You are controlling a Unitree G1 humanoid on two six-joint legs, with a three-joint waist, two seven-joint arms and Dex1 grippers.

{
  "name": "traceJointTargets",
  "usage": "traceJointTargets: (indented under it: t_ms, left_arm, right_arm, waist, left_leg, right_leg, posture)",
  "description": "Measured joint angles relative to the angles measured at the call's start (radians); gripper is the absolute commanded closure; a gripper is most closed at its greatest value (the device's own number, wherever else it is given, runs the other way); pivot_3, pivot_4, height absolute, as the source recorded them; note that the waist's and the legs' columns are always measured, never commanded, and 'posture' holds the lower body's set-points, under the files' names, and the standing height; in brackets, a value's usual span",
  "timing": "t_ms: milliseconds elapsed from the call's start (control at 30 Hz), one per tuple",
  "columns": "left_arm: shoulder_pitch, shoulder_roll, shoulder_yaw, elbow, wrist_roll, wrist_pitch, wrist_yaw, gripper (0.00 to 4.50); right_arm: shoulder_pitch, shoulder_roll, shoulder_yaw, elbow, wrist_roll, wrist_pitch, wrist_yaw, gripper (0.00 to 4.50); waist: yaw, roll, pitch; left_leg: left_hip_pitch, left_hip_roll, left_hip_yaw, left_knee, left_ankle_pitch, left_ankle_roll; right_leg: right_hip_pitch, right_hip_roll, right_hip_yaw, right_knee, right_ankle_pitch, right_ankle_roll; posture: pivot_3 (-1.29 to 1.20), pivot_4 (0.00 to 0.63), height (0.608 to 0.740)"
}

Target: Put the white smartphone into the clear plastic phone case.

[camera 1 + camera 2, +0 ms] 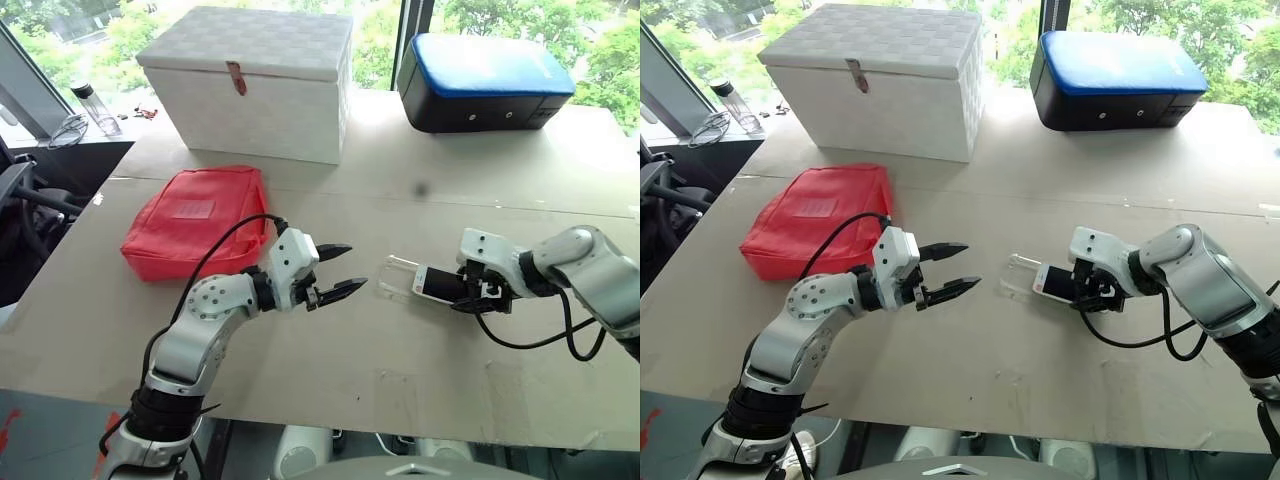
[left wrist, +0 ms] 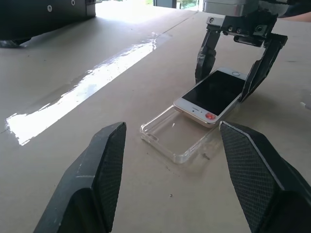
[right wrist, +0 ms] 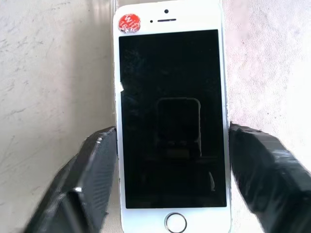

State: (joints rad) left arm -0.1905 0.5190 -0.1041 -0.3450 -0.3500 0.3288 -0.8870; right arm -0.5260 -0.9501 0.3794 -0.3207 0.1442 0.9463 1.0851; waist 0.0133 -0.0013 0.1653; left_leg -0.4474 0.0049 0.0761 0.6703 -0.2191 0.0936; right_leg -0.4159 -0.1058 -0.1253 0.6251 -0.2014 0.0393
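table (image 1: 420, 370): pale board — red pouch (image 1: 195, 220), white box (image 1: 255, 80)
window (image 1: 60, 25): greenery outside
left gripper (image 1: 338, 271): jaws apart, empty
right gripper (image 2: 233, 77): fingers straddle white smartphone (image 2: 214, 94) — released

White smartphone (image 2: 213, 94) lies screen up, red-stickered end overlapping the clear plastic phone case (image 2: 175, 136), mid-table toward its right edge.

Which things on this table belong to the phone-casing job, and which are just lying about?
Job: white smartphone, clear plastic phone case, right gripper, left gripper.
Lying about: red pouch, white box, blue-topped case.
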Motion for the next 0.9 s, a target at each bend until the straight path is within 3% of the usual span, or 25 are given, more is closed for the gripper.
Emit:
traceJointTargets:
  t_ms: [200, 233, 300, 400, 533, 733, 900]
  left_arm:
    - [-0.001, 0.003, -0.001, 0.0, -0.005, 0.001, -0.003, 1.41]
    - [-0.003, 0.003, -0.002, 0.0, -0.006, 0.001, -0.003, 1.41]
    - [-0.004, 0.004, -0.002, 0.0, -0.007, 0.004, -0.004, 1.41]
    - [-0.007, 0.006, -0.002, 0.0, -0.009, 0.009, -0.005, 1.41]
    - [-0.02, 0.007, 0.0, 0.0, -0.026, 0.012, -0.013, 1.41]
    - [-0.042, 0.029, 0.008, 0.0, -0.056, 0.03, -0.04, 1.41]
    - [-0.042, 0.043, 0.017, -0.001, -0.077, 0.046, -0.045, 1.41]
  right_arm:
    - [0.048, -0.008, -0.071, -0.071, 0.043, 0.024, -0.025, 0.11]
    - [0.057, -0.009, -0.099, -0.085, 0.056, 0.024, -0.027, 0.34]
    - [0.089, -0.009, -0.167, -0.12, 0.091, 0.028, -0.035, 0.95]
    - [0.134, -0.009, -0.224, -0.159, 0.137, 0.035, -0.045, 2.47]
    - [0.173, 0.081, -0.286, -0.181, 0.207, 0.036, -0.09, 4.44]
    - [0.18, 0.18, -0.192, -0.111, 0.166, -0.016, -0.19, 4.44]
    - [0.161, 0.19, -0.081, -0.022, 0.082, -0.15, -0.204, 4.44]
  waist:
    - [0.004, 0.0, 0.0]
    - [0.005, 0.0, 0.0]
    - [0.006, 0.0, 0.0]
    - [0.005, 0.0, 0.0]
    - [0.002, 0.0, 0.0]
    - [0.002, 0.0, 0.0]
    - [0.002, -0.003, -0.002]
  left_leg:
    - [-0.002, 0.0, 0.0, 0.0, 0.002, -0.003]
    - [-0.003, 0.0, 0.0, 0.0, 0.002, -0.003]
    - [-0.003, 0.0, 0.0, -0.001, 0.002, -0.003]
    - [-0.002, 0.0, 0.0, -0.001, 0.002, -0.003]
    - [-0.002, 0.0, 0.0, -0.001, 0.0, 0.001]
    - [-0.002, 0.0, 0.001, -0.001, 0.002, -0.003]
    - [0.001, 0.0, 0.001, -0.001, 0.002, -0.003]
  right_leg:
    - [-0.002, 0.0, 0.0, 0.0, 0.001, 0.0]
    - [-0.002, 0.0, 0.0, -0.001, 0.001, 0.001]
    - [-0.002, 0.0, 0.0, -0.001, 0.001, 0.001]
    - [-0.002, 0.0, 0.0, -0.001, 0.0, 0.0]
    - [-0.001, 0.0, 0.0, -0.001, 0.0, 0.0]
    - [-0.002, 0.0, 0.0, 0.0, 0.0, 0.0]
    - [0.001, 0.001, 0.0, -0.001, 0.0, 0.0]
  posture:
    - [0.0, 0.15, 0.74]
    - [0.0, 0.15, 0.74]
    - [0.0, 0.15, 0.74]
    - [0.0, 0.15, 0.74]
    - [0.0, 0.15, 0.74]
    - [0.0, 0.15, 0.74]
    - [0.0, 0.15, 0.74]
